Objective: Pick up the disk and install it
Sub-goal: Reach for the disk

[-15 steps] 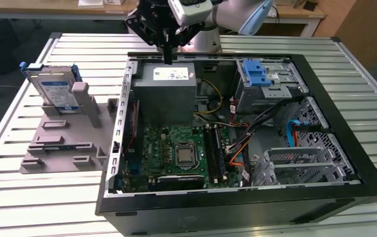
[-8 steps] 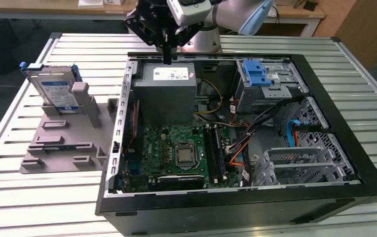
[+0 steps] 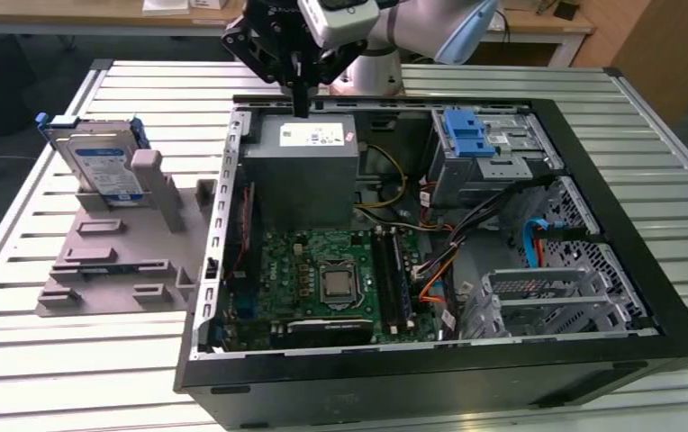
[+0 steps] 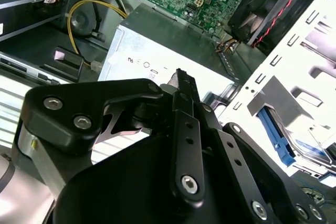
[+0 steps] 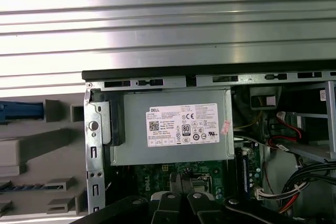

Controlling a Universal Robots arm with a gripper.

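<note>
Exterior view: gripper over power supply, disk parked in fixture

I'm seeing the gripper (image 3: 302,110) hanging just above the far edge of the power supply (image 3: 308,166) inside the open PC case (image 3: 440,387). Its fingers are pressing together and clamping nothing; both wrist views are agreeing on that. The disk (image 3: 102,166) is standing upright in the grey fixture (image 3: 116,261) on the slatted table (image 3: 20,360). It's sitting beside the case on the exterior view's left, well apart from the gripper. A blue clip (image 3: 470,135) is lying on the drive cage.
</note>
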